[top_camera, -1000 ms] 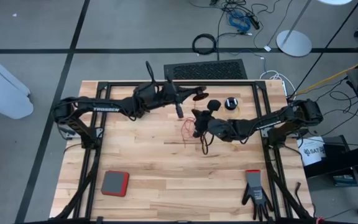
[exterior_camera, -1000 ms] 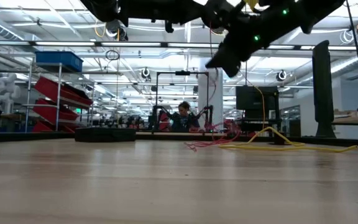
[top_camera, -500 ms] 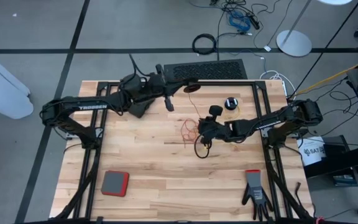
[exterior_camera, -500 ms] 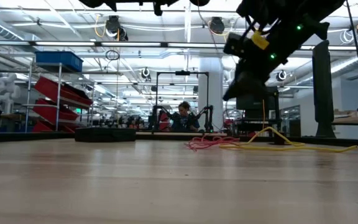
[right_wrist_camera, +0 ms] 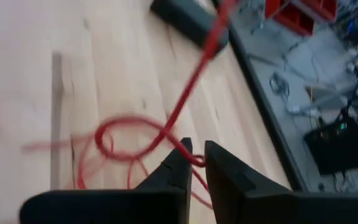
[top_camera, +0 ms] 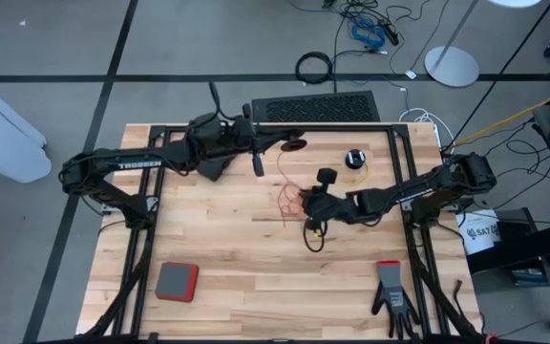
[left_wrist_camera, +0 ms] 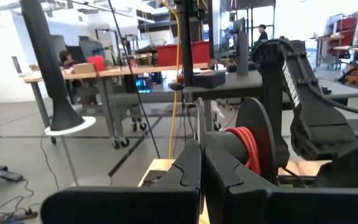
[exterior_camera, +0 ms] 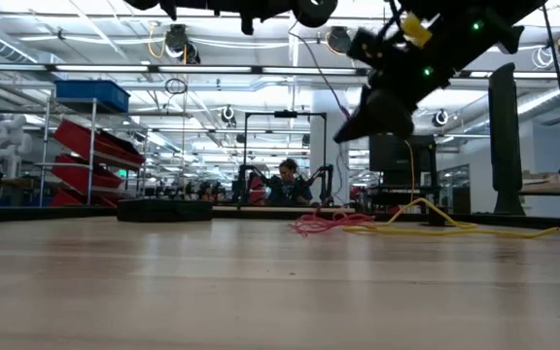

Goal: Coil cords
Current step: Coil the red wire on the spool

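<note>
high view: left gripper (top_camera: 256,164) at table's far edge, pulled back toward its own side compared with a second ago, level with the half-second mark. red reel (top_camera: 295,145) held up just beside it, off the wood. red cord (top_camera: 289,198) running from reel down to a loose tangle mid-table. right gripper (top_camera: 306,199) at that tangle, shifted a little nearer the front since half a second ago. yellow cord's reel (top_camera: 355,159) lying flat near the far right, untouched; yellow cord itself too thin to trace here.

low view: both arms up high, red cord (exterior_camera: 331,223) heaped on the wood far back, yellow cord (exterior_camera: 436,222) trailing beside it. one thin strand rising from heap toward the reel overhead.

left wrist view: left fingers (left_wrist_camera: 188,167) pressed together; red reel (left_wrist_camera: 248,146) right behind them, red windings showing on its hub. whether pinching reel edge or spindle: cannot tell.

right wrist view: right fingers (right_wrist_camera: 178,163) slightly apart, narrow gap, red cord (right_wrist_camera: 166,130) passing between the tips, loop lying on the wood just ahead. loosening over the last second, so cord likely sliding through rather than clamped.

reading: strand now longer but slack between reel and guide hand. winding set up, most of red cord yet unwound, yellow not started.
</note>
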Robot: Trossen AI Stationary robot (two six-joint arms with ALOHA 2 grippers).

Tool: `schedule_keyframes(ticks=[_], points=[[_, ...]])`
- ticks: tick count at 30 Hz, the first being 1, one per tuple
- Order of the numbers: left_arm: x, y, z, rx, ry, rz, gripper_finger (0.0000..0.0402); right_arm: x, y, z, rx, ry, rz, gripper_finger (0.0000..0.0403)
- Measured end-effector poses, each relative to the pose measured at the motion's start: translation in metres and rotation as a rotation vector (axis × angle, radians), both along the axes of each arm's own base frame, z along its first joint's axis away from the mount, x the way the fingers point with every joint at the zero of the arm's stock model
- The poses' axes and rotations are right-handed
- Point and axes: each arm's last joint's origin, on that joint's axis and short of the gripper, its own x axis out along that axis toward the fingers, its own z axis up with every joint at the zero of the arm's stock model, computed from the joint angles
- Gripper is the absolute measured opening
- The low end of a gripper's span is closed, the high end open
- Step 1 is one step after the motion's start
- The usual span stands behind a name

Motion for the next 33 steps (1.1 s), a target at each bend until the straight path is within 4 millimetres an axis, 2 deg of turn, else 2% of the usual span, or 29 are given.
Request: schedule_keyframes(ticks=[6,10,14,20,24,28,33], points=[[0.0,0.001,-0.001,-0.002,0.012,-0.009,0.0,0.004,0.004,0.014,-0.021,-0.107,0.038,0.0095],[0.0,0.0,-0.001,0.0,0.012,-0.018,0.0,0.006,0.003,0.022,0.048,-0.173,0.1,0.0139],[0.0,0.0,-0.001,0.001,0.011,-0.022,0.0,0.008,0.001,0.023,0.125,-0.201,0.172,0.0161],[0.0,0.0,-0.002,-0.001,0.018,-0.023,0.0,0.002,-0.005,0.011,0.17,-0.077,0.136,0.016],[0.0,0.0,-0.004,-0.002,0.043,-0.023,0.0,0.001,0.0,0.011,0.179,-0.083,0.135,0.0151],[0.0,0.0,-0.004,-0.001,0.043,-0.023,0.0,-0.003,0.007,0.014,0.138,-0.077,0.117,0.0143],[0.0,0.0,-0.004,-0.002,0.044,-0.022,0.0,-0.009,0.014,0.028,0.147,-0.134,0.145,0.0135]])
